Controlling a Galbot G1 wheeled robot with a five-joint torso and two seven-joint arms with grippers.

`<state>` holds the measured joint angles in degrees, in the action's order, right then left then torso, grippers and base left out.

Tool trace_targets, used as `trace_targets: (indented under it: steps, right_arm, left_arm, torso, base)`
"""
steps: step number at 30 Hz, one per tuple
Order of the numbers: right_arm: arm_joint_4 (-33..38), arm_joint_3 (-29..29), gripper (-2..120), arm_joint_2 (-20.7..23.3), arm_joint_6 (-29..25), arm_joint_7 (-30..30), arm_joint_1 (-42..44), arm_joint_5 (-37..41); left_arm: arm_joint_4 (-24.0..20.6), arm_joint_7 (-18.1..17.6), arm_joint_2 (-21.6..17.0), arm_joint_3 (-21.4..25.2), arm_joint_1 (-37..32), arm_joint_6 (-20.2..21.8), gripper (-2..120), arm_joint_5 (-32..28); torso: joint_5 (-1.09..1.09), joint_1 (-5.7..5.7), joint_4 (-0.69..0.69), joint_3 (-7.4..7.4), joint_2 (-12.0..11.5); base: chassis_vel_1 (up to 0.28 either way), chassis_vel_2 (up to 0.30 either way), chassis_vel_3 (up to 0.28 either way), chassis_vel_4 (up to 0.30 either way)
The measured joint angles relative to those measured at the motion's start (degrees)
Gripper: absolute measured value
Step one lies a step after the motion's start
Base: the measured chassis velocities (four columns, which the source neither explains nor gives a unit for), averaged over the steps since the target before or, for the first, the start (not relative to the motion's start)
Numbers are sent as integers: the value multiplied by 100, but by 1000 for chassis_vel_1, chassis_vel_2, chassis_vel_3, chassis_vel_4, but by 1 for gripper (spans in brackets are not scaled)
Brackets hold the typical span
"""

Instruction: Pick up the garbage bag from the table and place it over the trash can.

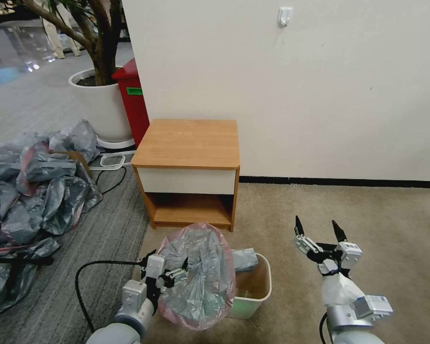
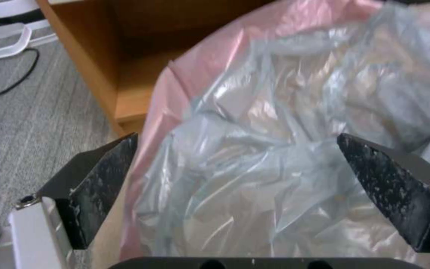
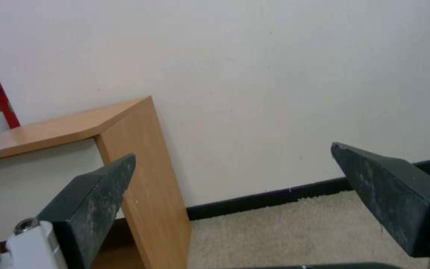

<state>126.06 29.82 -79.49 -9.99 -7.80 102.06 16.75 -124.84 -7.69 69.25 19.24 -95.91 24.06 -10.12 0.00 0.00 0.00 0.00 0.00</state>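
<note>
Low in the frame, left of centre, the left gripper (image 1: 176, 276) has its jaws spread apart with the garbage bag (image 1: 198, 277) right in front of them. In the left wrist view both dark fingers (image 2: 103, 175) stand wide on either side of the crumpled grey plastic and grasp nothing; whether a fingertip touches the film I cannot tell. The bag's pink rim band forms a rough oval, tilted up toward the camera, and the bag sits over the left part of the trash can (image 1: 255, 286). A fold of grey plastic lies inside the can at its back edge, while the right side of the rolled rim is bare.

At the lower right the right gripper (image 1: 321, 231) hangs above the carpet, well apart from the can, jaws released and empty, pointing toward the wall.

Above the can, at mid-frame, the table (image 1: 188, 143) stands with its top bare.

Judging by this, nothing is held yet and the left gripper is only starting to close on the bag. The next move would call for taking hold of the pink band and drawing it across to the uncovered right rim, gently, since thin film slips and tears.
</note>
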Motion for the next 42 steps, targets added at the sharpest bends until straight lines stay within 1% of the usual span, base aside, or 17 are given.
trace_targets:
  steps: [2, 10, 11, 12, 13, 24, 27, 30, 31, 32, 35, 37, 39, 42]
  right_arm:
    - [2, 20, 100, -10, -24, 15, 22, 1]
    - [31, 12, 100, -87, -38, 44, 73, 29]
    - [31, 12, 100, -87, -38, 44, 73, 29]
    - [31, -11, 100, -106, -31, 42, 80, 27]
    - [31, -33, 100, -122, -24, 36, 88, 19]
    - [38, -209, 100, -225, 30, -33, 99, -70]
    - [42, -254, 100, -237, 55, -51, 100, -76]
    - [50, -280, 100, -247, 89, -98, 99, -84]
    - [64, -290, 100, -248, 115, -119, 100, -85]
    - [77, -295, 100, -249, 137, -138, 101, -85]
    - [87, -296, 100, -249, 150, -150, 106, -85]
    - [100, -295, 100, -248, 156, -159, 117, -84]
    - [103, -295, 100, -248, 157, -163, 122, -83]
    - [109, -294, 100, -249, 157, -173, 134, -81]
  left_arm:
    - [21, -42, -25, -47, 34, 44, 98, 3]
    - [247, -123, -137, -269, 250, 103, 84, -15]
    - [247, -123, -137, -269, 250, 103, 84, -15]
    - [290, -128, -160, -297, 294, 103, 79, -18]
    - [318, -131, -185, -320, 334, 103, 78, -20]
    - [509, -132, -332, -569, 615, 168, 77, -36]
    - [515, -132, -338, -658, 653, 199, 73, -38]
    - [539, -139, -334, -709, 662, 228, 70, -37]
    - [559, -145, -329, -733, 667, 238, 69, -35]
    - [580, -150, -322, -757, 674, 251, 65, -34]
    - [619, -180, -306, -797, 691, 277, 62, -34]
    - [677, -240, -286, -843, 725, 295, 56, -34]
    - [693, -254, -278, -853, 741, 300, 54, -34]
    - [724, -299, -250, -871, 779, 332, 43, -42]
  torso:
    - [0, 0, 0, 0, 0]
    - [0, 0, 0, 0, 0]
    - [0, 0, 0, 0, 0]
    - [0, 0, 0, 0, 0]
    - [0, 0, 0, 0, 0]
    - [0, 0, 0, 0, 0]
    - [0, 0, 0, 0, 0]
    - [0, 0, 0, 0, 0]
    - [0, 0, 0, 0, 0]
    - [0, 0, 0, 0, 0]
    - [0, 0, 0, 0, 0]
    - [0, 0, 0, 0, 0]
    - [0, 0, 0, 0, 0]
    - [1, 0, 0, 0, 0]
  base:
    - [0, 0, 0, 0]
    - [0, 0, 0, 0]
    - [0, 0, 0, 0]
    - [0, 0, 0, 0]
    - [0, 0, 0, 0]
    - [0, 0, 0, 0]
    - [0, 0, 0, 0]
    - [0, 0, 0, 0]
    - [0, 0, 0, 0]
    - [0, 0, 0, 0]
    - [0, 0, 0, 0]
    - [0, 0, 0, 0]
    - [0, 0, 0, 0]
    - [0, 0, 0, 0]
